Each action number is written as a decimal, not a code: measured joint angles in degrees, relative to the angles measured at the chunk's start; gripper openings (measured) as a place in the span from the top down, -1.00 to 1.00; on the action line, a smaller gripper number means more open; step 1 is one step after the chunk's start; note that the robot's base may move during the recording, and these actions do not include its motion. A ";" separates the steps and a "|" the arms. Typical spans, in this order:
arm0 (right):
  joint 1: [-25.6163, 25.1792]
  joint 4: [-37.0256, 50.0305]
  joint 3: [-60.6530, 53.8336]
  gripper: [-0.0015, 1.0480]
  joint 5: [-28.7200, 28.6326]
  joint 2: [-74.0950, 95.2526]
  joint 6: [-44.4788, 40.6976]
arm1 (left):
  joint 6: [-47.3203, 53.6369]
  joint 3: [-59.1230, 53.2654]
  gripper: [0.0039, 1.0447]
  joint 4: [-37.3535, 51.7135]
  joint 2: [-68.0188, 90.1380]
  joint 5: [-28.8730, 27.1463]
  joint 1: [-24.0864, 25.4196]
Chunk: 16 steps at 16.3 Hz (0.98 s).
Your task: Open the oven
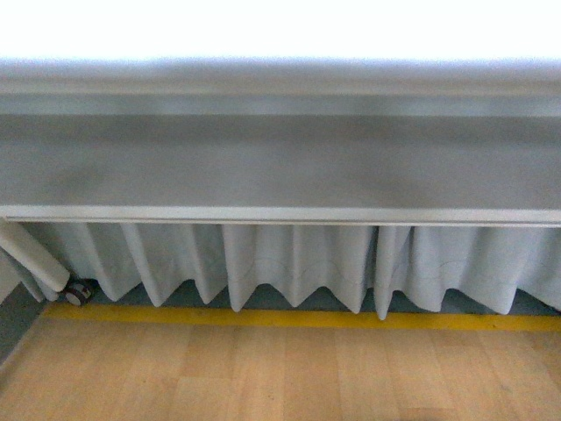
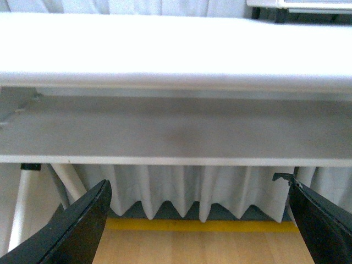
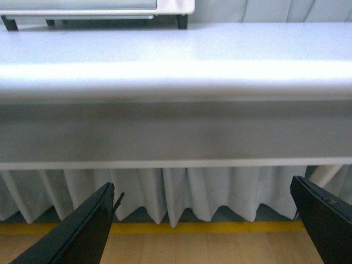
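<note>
The oven (image 3: 170, 5) stands on the desk (image 1: 280, 162), well back from its near edge. Only the bottom strip of its cream body and its black feet (image 3: 181, 22) show in the right wrist view. Its door and inside are out of frame, so I cannot tell whether it is open or what it holds. From the right claw (image 3: 202, 184) the oven lies toward eleven o'clock, and from the left claw (image 2: 192, 181) toward one o'clock.

Both claws hang below the level of the desk top, facing its grey front edge. Each has its black fingers (image 2: 82, 220) spread wide apart with nothing between them.

In the front view neither arm shows. A pleated pale skirt (image 1: 289, 263) hangs under the desk. Below it a yellow line (image 1: 289, 317) runs across the wooden floor (image 1: 263, 377). At eight o'clock a small wheel (image 1: 77, 294) sits just beside a white leg (image 1: 35, 259).
</note>
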 joint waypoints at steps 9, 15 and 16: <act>0.00 0.04 0.00 -0.87 0.02 -0.02 0.00 | 0.15 0.00 -0.88 0.00 0.00 0.02 0.00; 0.00 0.00 0.00 -0.87 0.04 -0.02 -0.02 | 0.11 0.00 -0.88 0.02 0.00 0.00 0.00; 0.00 0.00 0.00 -0.87 0.07 -0.02 0.00 | 0.20 0.00 -0.88 -0.02 0.00 0.11 0.00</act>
